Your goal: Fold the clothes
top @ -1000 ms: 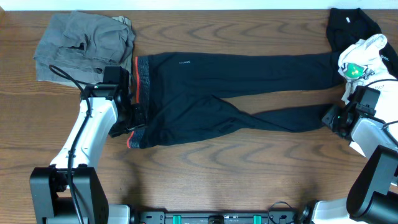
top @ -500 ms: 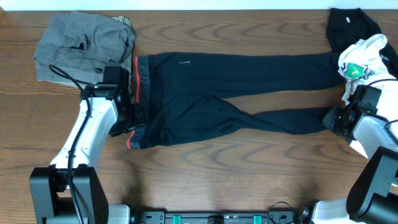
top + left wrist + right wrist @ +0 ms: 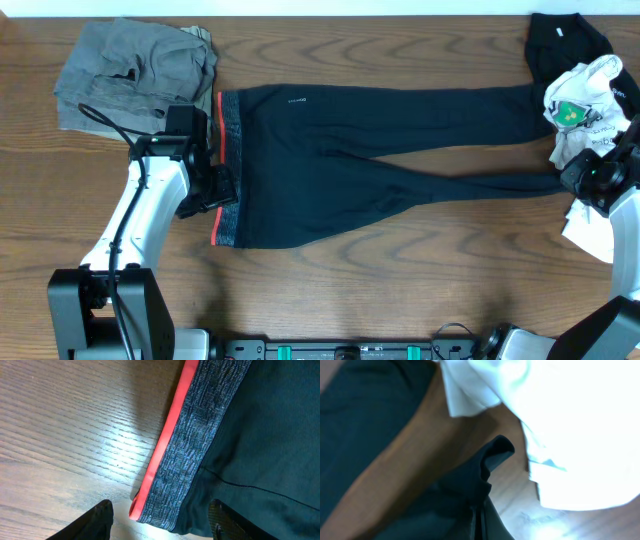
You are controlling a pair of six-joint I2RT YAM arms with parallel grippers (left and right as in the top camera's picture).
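The long black trousers (image 3: pixel 340 150) lie flat across the table, legs pointing right. Their grey waistband (image 3: pixel 228 150) with a red-orange edge is at the left and also shows in the left wrist view (image 3: pixel 200 435). My left gripper (image 3: pixel 215 190) is open, its jaws (image 3: pixel 160 522) standing either side of the waistband's lower corner. My right gripper (image 3: pixel 585 175) is at the far right, shut (image 3: pixel 482 520) on the cuff (image 3: pixel 490 460) of the near trouser leg, which is stretched out straight.
A crumpled grey garment (image 3: pixel 135 70) lies at the back left. A black garment (image 3: pixel 560 40) and a white one with a green print (image 3: pixel 585 100) are piled at the back right, next to my right gripper. White cloth (image 3: pixel 570 420) covers the upper right of the right wrist view.
My right gripper has moved right and slightly back, pulling the near leg straight. The lower waist area has spread flatter. The left arm has not moved.
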